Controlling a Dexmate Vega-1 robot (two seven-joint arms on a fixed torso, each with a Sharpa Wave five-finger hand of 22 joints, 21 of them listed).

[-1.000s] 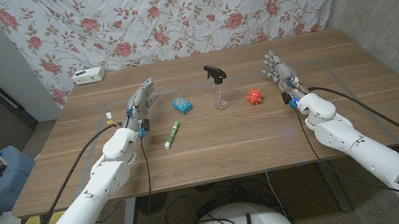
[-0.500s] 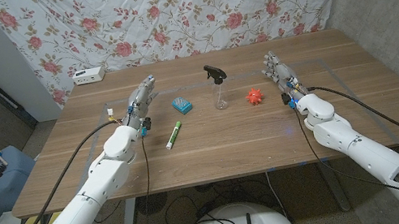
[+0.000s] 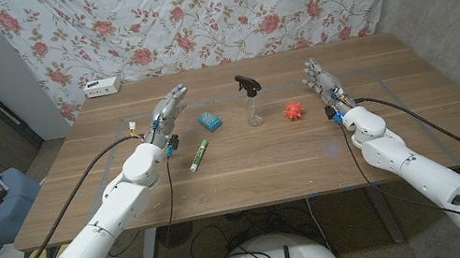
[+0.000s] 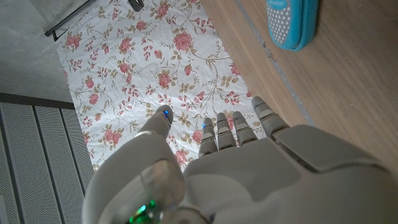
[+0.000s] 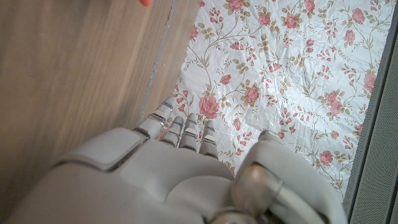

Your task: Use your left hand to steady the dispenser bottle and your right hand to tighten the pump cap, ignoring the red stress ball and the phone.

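Bottle: the clear dispenser bottle [image 3: 253,109] stood upright near the middle of the wooden counter [image 3: 256,167], its black pump cap [image 3: 246,82] on top and nothing touching it.
Left hand: the left hand [image 3: 167,114] was over the counter's left half, well apart from the bottle, fingers straight and a little apart, holding nothing. In the left wrist view the same hand [image 4: 242,168] showed its palm side, fingers extended toward the floral cloth.
Right hand: the right hand [image 3: 322,84] was at the counter's right side, fingers stretched out and empty (it was not touching the wood). The right wrist view showed its palm side with the fingers reaching out.
Stress ball: the red stress ball [image 3: 293,111] lay between the bottle and the right hand, apart from both.
Blue object: a small blue object [image 3: 209,120] lay between the left hand and the bottle; it also showed in the left wrist view [image 4: 292,22].
Marker: a green and white marker [image 3: 198,154] lay nearer the front edge, just beside the left wrist.
Backdrop: a floral cloth [image 3: 191,12] hung behind the counter, and a white box [image 3: 102,87] sat at the far left corner.
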